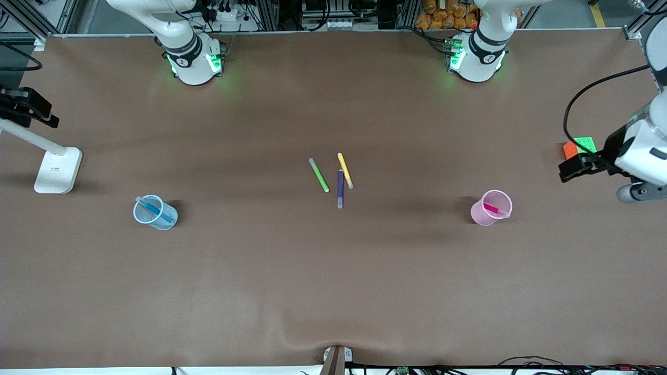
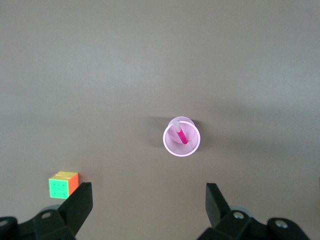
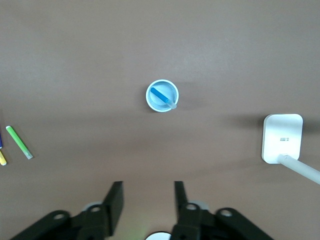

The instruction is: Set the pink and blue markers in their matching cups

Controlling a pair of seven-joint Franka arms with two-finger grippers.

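I judge the sorting done: the blue marker (image 1: pixel 156 210) leans in the blue cup (image 1: pixel 155 212) at nine o'clock of the spare pens, the pink marker (image 1: pixel 495 210) in the pink cup (image 1: pixel 491 207) at three, so the left gripper (image 2: pixel 147 200) hangs spread wide above its cup and the right gripper (image 3: pixel 146 200) partly narrowed, empty, above its own.

I see soft, even light on the tabletop (image 1: pixel 333 291). The pink cup (image 1: pixel 490 208) and blue cup (image 1: pixel 155 212) throw small dark shadows. Nothing looks blurry.

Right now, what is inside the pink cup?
The pink marker stands tilted inside the pink cup, its pale cap leaning on the rim. Its lower end is covered by the cup's wall in the front view; the left wrist view shows nothing else inside.
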